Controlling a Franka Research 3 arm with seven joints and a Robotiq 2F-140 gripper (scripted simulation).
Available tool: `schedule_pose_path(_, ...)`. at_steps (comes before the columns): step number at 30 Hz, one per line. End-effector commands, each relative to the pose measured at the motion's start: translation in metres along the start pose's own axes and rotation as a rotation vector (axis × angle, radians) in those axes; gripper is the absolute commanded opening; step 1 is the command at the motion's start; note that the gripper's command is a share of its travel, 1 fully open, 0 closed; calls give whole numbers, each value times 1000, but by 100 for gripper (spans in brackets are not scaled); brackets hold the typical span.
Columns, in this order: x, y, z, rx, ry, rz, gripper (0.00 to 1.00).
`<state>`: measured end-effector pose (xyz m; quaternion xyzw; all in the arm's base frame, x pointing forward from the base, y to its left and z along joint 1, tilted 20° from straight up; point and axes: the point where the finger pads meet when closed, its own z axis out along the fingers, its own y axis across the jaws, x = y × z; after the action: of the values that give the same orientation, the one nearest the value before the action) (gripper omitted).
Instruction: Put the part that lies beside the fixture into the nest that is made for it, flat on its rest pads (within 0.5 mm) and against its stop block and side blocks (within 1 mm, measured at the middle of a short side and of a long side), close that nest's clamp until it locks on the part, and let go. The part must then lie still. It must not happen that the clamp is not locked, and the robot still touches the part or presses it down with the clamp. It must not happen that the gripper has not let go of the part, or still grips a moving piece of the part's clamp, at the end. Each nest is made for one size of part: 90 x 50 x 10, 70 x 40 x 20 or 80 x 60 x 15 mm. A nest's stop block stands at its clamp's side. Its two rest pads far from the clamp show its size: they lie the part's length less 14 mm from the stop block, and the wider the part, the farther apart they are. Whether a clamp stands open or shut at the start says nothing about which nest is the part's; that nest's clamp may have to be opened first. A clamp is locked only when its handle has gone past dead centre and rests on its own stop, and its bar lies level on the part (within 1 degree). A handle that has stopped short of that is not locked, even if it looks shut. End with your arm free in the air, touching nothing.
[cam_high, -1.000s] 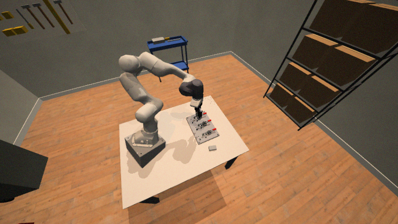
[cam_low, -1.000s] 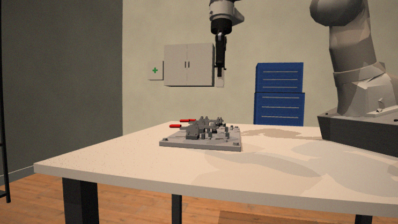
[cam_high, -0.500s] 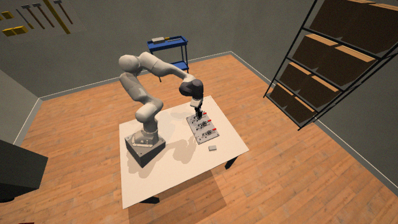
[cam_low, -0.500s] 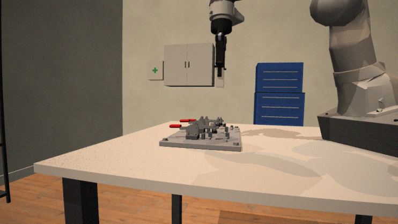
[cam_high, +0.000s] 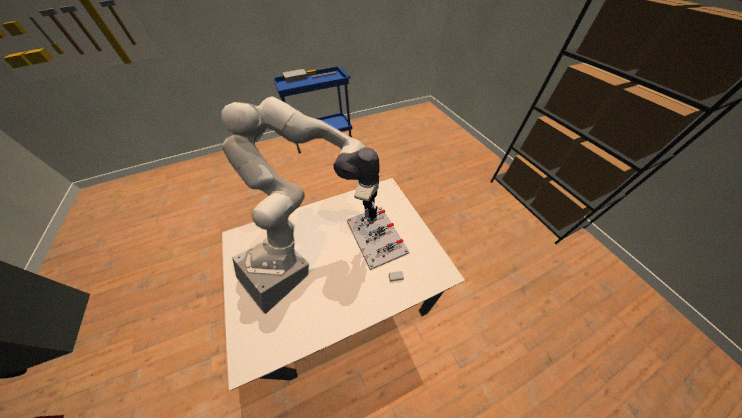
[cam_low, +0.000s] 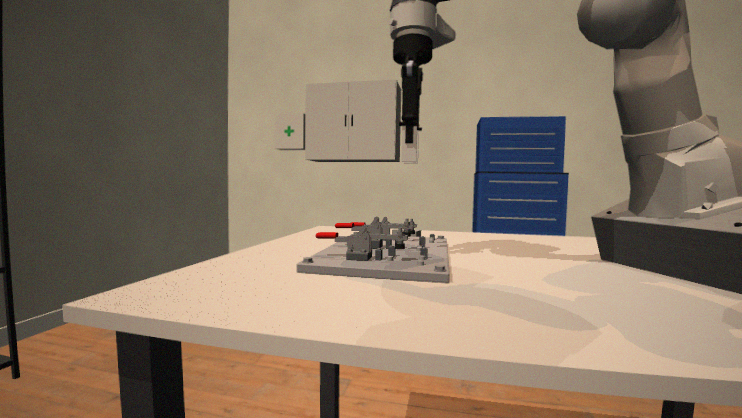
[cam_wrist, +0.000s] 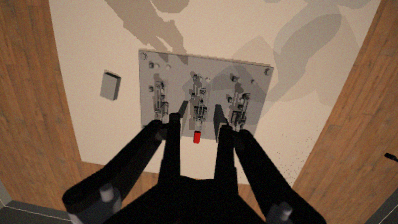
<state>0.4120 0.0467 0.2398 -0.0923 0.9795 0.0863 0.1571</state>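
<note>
The grey part (cam_high: 396, 276) lies flat on the table beside the near end of the fixture plate (cam_high: 377, 238). In the wrist view the part (cam_wrist: 110, 85) is left of the plate (cam_wrist: 202, 95). The plate carries three nests, each with a red-handled clamp (cam_high: 390, 225). My gripper (cam_low: 409, 140) hangs well above the plate's middle, pointing straight down. Its fingers are partly closed with a clear gap and hold nothing. The middle clamp's red handle (cam_wrist: 197, 136) shows between them. The fingers hide the other two handles in the wrist view. The exterior view does not show the part.
The robot base (cam_high: 270, 270) stands on the table left of the plate. The table edge runs close behind the clamp handles (cam_low: 327, 235). A blue cart (cam_high: 313, 83) and a shelf rack (cam_high: 623, 119) stand away from the table.
</note>
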Motion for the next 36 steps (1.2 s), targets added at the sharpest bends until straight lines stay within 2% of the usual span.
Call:
schedule_pose_path(1, 2, 0, 1, -1, 4, 8, 28)
schedule_pose_path(24, -1, 0, 0, -2, 4, 8, 28)
schedule_pose_path(31, -25, 0, 0, -2, 4, 8, 28)
schedule_pose_path(33, -25, 0, 0, -2, 4, 8, 28)
schedule_pose_path(36, -43, 0, 0, -2, 4, 8, 28)
